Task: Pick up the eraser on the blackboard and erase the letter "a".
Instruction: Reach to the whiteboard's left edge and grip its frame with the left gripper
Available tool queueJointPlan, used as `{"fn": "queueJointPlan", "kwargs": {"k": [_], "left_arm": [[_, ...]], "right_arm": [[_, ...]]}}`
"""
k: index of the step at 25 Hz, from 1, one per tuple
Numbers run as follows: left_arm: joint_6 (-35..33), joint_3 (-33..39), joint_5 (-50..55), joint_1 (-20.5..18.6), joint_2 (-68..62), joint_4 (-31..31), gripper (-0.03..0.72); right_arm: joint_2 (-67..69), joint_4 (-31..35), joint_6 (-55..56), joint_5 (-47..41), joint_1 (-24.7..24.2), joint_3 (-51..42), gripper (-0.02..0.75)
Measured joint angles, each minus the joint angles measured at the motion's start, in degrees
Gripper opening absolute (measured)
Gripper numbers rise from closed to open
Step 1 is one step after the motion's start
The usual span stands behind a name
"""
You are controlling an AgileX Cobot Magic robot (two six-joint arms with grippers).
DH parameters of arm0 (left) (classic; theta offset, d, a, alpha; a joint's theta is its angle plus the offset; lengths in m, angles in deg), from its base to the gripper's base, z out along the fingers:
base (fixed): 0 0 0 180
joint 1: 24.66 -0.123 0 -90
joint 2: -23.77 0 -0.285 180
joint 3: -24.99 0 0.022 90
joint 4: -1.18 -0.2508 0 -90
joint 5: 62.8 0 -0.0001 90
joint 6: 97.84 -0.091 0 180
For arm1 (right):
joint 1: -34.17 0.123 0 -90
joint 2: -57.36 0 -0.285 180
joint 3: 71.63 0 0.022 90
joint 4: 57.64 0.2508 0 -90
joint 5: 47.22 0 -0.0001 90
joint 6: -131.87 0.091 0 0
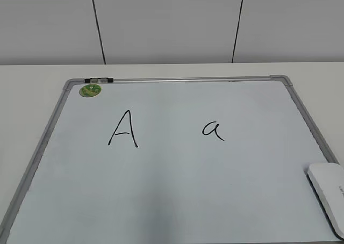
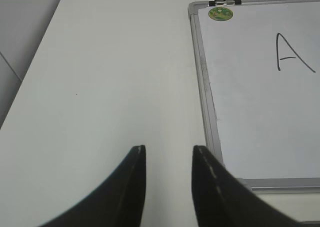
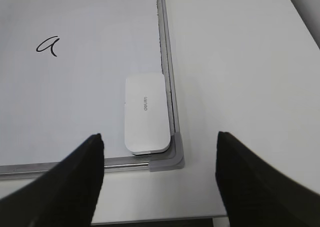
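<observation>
The blackboard (image 1: 177, 190) is a white board with a silver-grey frame, lying flat on the table. A black lowercase "a" (image 1: 213, 130) is right of centre; it also shows in the right wrist view (image 3: 47, 46). The white eraser (image 1: 329, 195) lies in the board's near right corner, also in the right wrist view (image 3: 145, 113). My right gripper (image 3: 159, 137) is open wide and empty, above the board's corner, near the eraser. My left gripper (image 2: 169, 149) is open and empty over bare table left of the board (image 2: 260, 107).
A capital "A" (image 1: 124, 129) is written left of centre. A round green magnet (image 1: 90, 90) sits at the board's far left corner, beside a black clip (image 1: 99, 80) on the frame. White table (image 1: 32, 88) surrounds the board; a panelled wall stands behind.
</observation>
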Motion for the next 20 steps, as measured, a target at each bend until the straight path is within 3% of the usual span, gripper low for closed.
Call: {"fn": "queueJointPlan", "kwargs": {"k": [20], "left_arm": [[0.0, 0.0, 0.0, 0.0, 0.0, 0.11, 0.228]], "right_arm": [[0.0, 0.0, 0.0, 0.0, 0.0, 0.0, 0.519]]}}
